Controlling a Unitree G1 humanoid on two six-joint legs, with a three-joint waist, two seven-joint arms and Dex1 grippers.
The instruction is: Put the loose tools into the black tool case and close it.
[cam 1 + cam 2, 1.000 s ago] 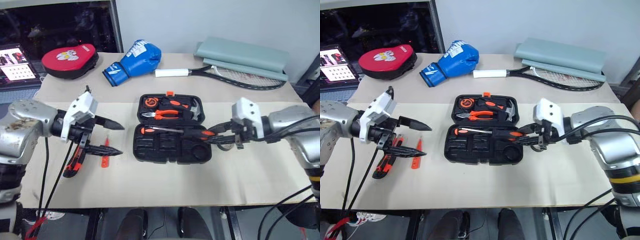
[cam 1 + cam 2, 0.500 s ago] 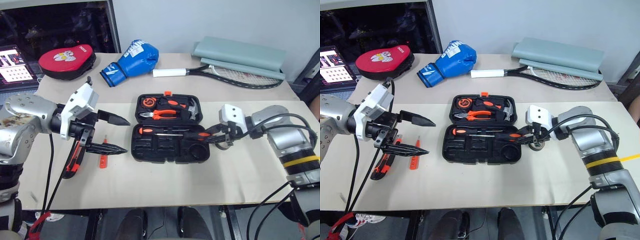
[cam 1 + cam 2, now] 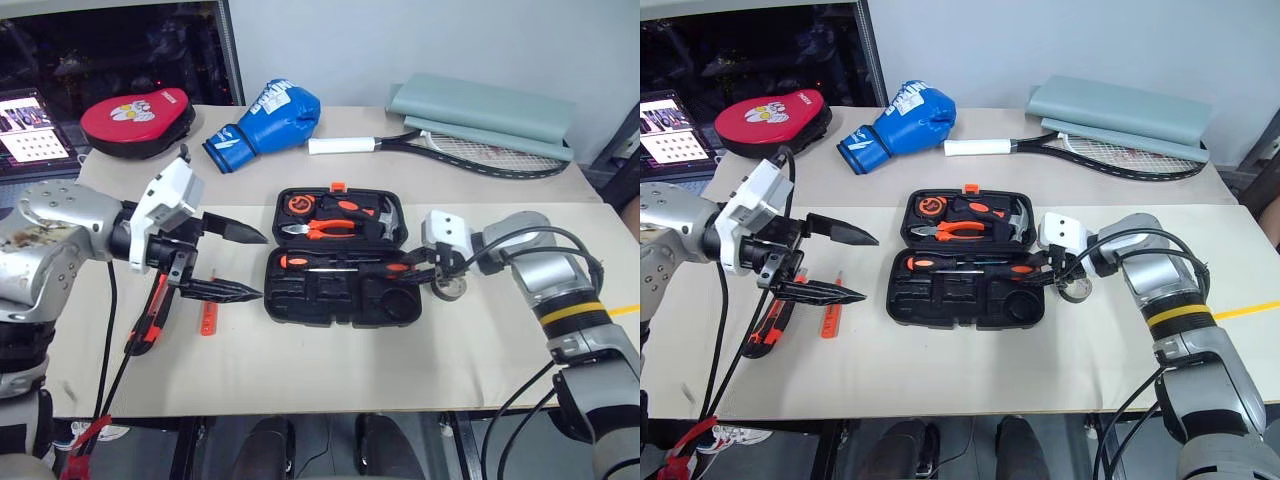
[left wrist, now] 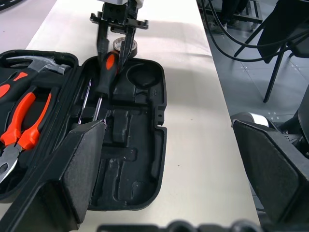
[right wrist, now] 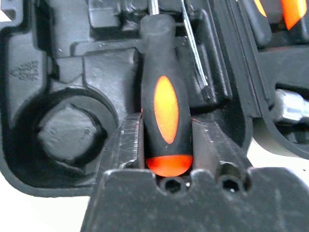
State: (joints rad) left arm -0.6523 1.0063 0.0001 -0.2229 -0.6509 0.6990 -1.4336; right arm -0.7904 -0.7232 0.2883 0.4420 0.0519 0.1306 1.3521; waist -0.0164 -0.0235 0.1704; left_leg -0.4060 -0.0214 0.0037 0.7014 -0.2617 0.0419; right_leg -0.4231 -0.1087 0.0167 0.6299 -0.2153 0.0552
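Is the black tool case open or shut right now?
Open. The black tool case lies flat with both halves spread on the table, pliers in the far half and a screwdriver in the near half.

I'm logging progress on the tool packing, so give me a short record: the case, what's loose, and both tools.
case: black tool case, open on the table
right tool: at the handle of a screwdriver lying in the case
left tool: open, in the air left of the case
loose: utility knife, tester pen, tape roll
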